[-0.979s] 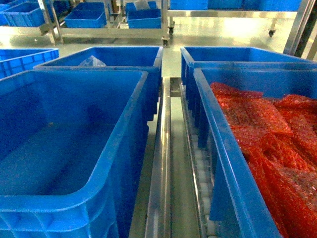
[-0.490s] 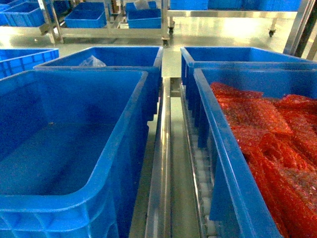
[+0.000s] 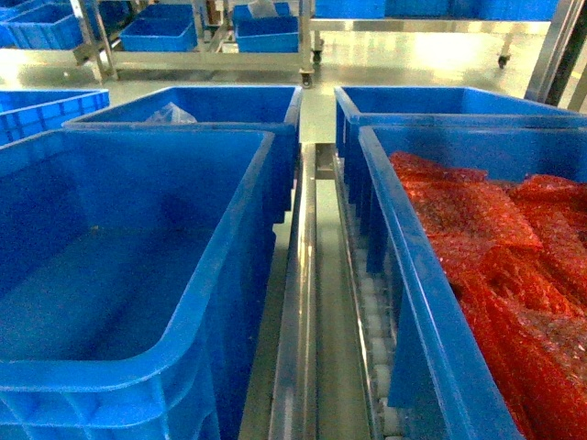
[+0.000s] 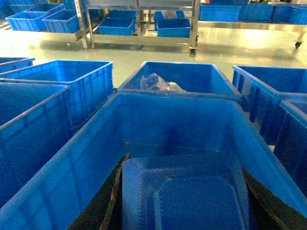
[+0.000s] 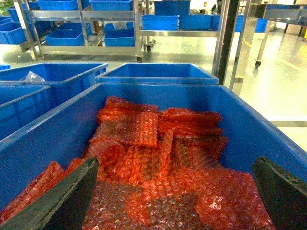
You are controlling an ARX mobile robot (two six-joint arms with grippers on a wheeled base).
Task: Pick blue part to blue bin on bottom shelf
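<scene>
The blue part [image 4: 184,191], a translucent blue tray with a textured rim, shows only in the left wrist view. It sits between the dark fingers [image 4: 111,201] of my left gripper [image 4: 184,211], which is shut on its sides. The part hangs in front of the near left blue bin [image 4: 86,158], above its rim. From the head, that bin [image 3: 138,183] looks bare inside and neither gripper appears. The bin stands on the bottom shelf, whose centre divider rail [image 3: 298,302] and white rollers [image 3: 371,321] run between the bins. My right gripper [image 5: 175,163] is open over red bubble wrap [image 5: 144,139].
The right near bin [image 3: 394,229] is full of red bubble-wrap bags. Behind the left bin stands another bin [image 4: 177,79] holding a clear plastic bag [image 4: 158,84]. More blue bins flank both sides. Steel racks [image 3: 211,60] with bins stand across the floor.
</scene>
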